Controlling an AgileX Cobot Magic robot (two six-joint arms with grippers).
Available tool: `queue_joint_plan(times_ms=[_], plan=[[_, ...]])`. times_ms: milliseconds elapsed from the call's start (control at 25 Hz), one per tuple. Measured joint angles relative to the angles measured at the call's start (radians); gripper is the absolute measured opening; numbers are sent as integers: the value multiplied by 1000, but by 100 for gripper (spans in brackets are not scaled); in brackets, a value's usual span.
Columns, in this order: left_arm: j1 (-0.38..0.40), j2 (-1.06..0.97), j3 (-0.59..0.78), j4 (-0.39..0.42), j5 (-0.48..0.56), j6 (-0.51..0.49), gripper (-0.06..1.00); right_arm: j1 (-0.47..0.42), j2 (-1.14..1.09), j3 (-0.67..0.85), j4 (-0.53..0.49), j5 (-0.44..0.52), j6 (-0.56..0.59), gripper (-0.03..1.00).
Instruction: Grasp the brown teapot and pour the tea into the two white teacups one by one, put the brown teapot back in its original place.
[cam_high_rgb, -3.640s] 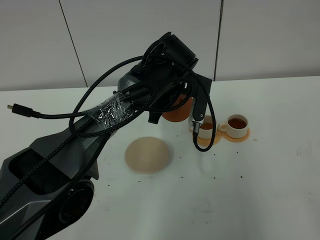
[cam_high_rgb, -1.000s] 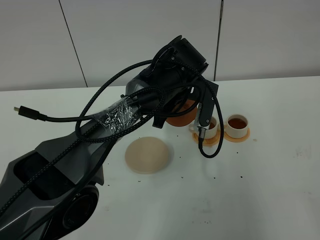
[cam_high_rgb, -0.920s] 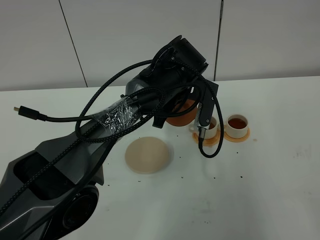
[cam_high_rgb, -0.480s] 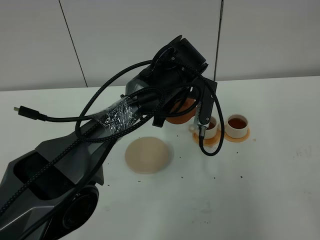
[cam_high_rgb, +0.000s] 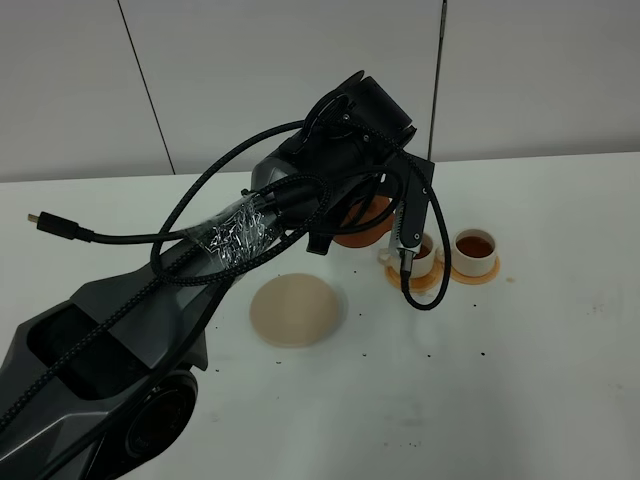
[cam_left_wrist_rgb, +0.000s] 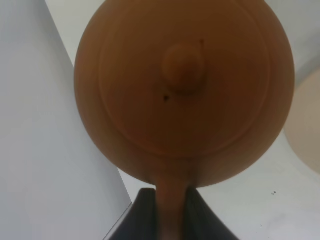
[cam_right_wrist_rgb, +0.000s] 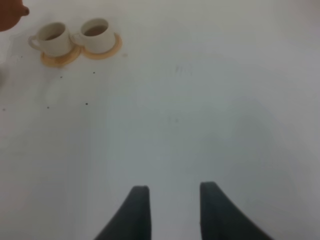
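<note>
The left gripper (cam_left_wrist_rgb: 170, 212) has its jaws pinched on the loop handle of the brown teapot (cam_left_wrist_rgb: 185, 90); only the dark jaw tips show in the left wrist view, with the handle running down between them. The pot fills most of that view, lid and knob facing the camera, and its spout is hidden behind the body. In the high view the left arm (cam_high_rgb: 330, 160) and its looping black cables (cam_high_rgb: 405, 250) cover nearly all of the teapot (cam_high_rgb: 362, 222), so only a reddish-brown sliver shows, held above the counter (cam_high_rgb: 520, 340) toward the far edge.

The right gripper (cam_right_wrist_rgb: 170, 210) hovers over bare counter, well apart from everything else. Its jaws stand a narrow gap apart with nothing between them. It is out of the high view.

Just beside the teapot, on the right-hand side, stand the two white teacups (cam_high_rgb: 474, 249) on thin orange coasters (cam_high_rgb: 480, 271), touching or nearly touching each other. The far-right cup holds dark tea; the nearer cup (cam_high_rgb: 420, 252) is partly covered by a hanging cable, so its contents are hard to make out there. The right wrist view shows liquid in both cups (cam_right_wrist_rgb: 95, 34).

The pale beige disc (cam_high_rgb: 297, 310) lies bare nearer the front edge, below the arm. Small dark specks (cam_high_rgb: 440, 352) dot the counter.
</note>
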Motion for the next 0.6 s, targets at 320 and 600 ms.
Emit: queue_joint_plan(times_ms=[320, 600], plan=[[0, 0, 0, 1, 0, -1, 17, 0, 0, 0, 0, 0, 0, 24], [0, 0, 0, 4, 0, -1, 17, 0, 0, 0, 0, 0, 0, 24]])
